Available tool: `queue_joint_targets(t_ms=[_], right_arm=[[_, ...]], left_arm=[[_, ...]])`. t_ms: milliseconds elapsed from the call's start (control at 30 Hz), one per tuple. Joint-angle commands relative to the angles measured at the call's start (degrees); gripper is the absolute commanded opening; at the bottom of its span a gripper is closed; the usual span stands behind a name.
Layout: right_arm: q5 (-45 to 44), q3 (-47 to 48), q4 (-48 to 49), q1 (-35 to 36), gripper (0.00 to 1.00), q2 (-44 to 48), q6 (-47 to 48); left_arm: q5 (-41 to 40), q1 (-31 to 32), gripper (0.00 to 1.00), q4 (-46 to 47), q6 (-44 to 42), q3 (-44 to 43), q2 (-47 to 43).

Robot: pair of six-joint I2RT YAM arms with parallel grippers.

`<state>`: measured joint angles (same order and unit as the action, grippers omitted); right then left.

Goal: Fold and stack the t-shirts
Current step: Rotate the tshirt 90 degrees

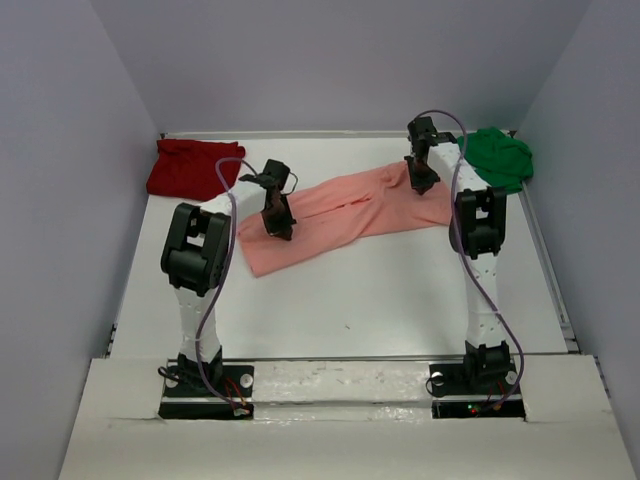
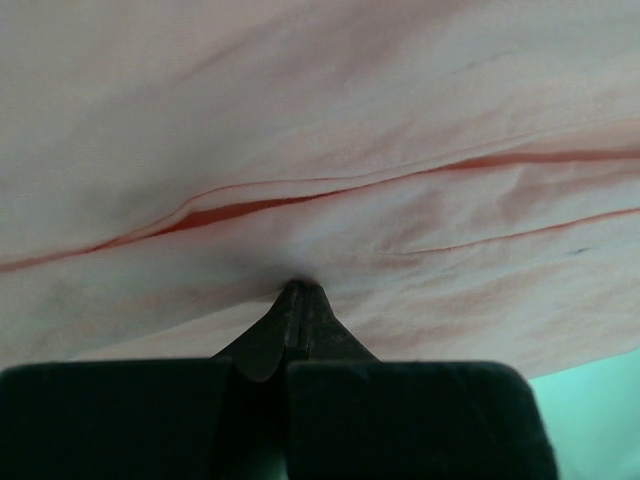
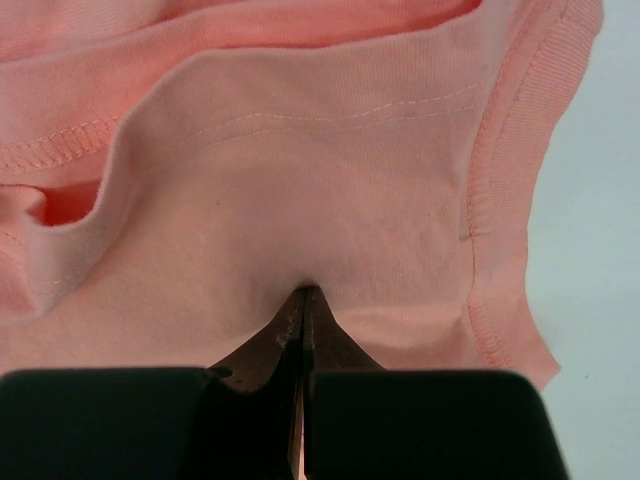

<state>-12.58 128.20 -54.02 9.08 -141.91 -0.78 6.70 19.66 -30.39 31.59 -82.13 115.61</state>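
At the far left corner of the counter (image 1: 380,300) a dark red t-shirt (image 1: 192,167) lies folded in a rough rectangle, close beside the left arm. To its right, the left claw (image 1: 279,228) points down onto the left part of the salmon-pink t-shirt (image 1: 340,215). Its jaws are clenched, and in the left wrist view the cloth puckers into the tips, so it is pinching a fold of that shirt. The salmon-pink shirt lies spread in a long, slanted band across the middle of the counter, lower at its left end and farther back at its right, with creases running along it. The right claw (image 1: 422,180) is at the shirt's right end, clamped tight on the cloth just beside a ribbed edge band. Farthest right, a bright green t-shirt (image 1: 497,158) sits crumpled in the far right corner.
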Motion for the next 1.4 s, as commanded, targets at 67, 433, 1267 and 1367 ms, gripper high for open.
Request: queue_joint_targets(t_ms=[67,433,1267,1367], right_arm=[[3.79,7.75,-1.96,0.15,0.0,-5.39,3.5],[10.28,17.69,-3.72,0.15,0.0,-11.28,7.01],[22.95,23.67,0.32,1.2,0.0,-13.13,14.4],[23.57,23.67,1.19,1.2,0.0,-12.52,14.14]], left_arm=[[1.91,7.49,0.0,-5.64,3.55,5.57,-3.98],[4.55,19.27,0.0,-3.27,9.44,14.97,-9.35],[12.11,40.11,0.0,-6.79,9.37,-12.52,4.62],[11.24,40.28,0.0,-7.05,7.96,-14.72,4.45]])
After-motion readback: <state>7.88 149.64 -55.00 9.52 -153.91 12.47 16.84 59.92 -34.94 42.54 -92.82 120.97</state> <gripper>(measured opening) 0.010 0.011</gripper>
